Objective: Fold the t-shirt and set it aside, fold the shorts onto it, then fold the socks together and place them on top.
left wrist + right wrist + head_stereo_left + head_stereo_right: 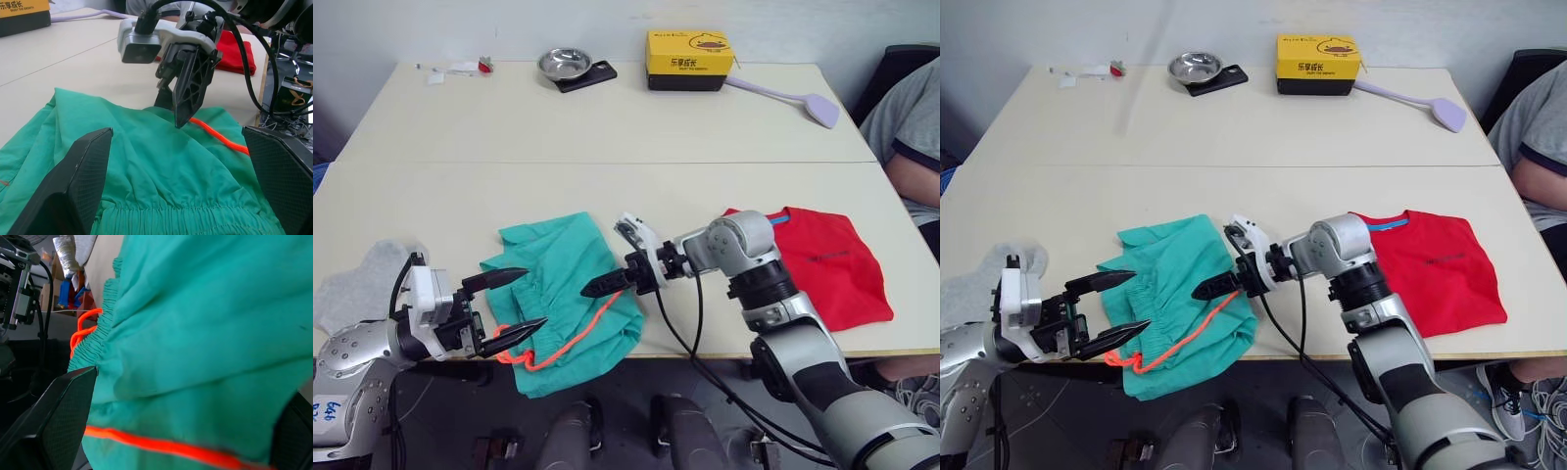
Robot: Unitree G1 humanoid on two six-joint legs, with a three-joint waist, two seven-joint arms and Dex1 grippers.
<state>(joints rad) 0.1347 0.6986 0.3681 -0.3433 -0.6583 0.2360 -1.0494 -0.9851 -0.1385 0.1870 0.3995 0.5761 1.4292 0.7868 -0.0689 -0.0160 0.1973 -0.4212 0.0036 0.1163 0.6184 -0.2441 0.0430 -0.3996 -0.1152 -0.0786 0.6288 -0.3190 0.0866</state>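
Note:
The teal-green shorts (570, 279) lie crumpled at the table's front edge, their orange drawstring (576, 335) trailing toward the waistband. My left gripper (530, 300) is open just off that edge, with the gathered waistband (161, 215) between its spread fingers. My right gripper (591, 289) reaches in from the right, open, fingers low over the shorts' right side with teal cloth (205, 333) between them. The red t-shirt (827, 259) lies folded at the front right. The grey socks (364, 282) rest at the far left edge.
At the back stand a yellow box (689, 59), a metal bowl (565, 64) on a black slab and a lilac long-handled tool (803, 100). Small items (460, 69) sit back left. A person (913, 127) sits at the right end.

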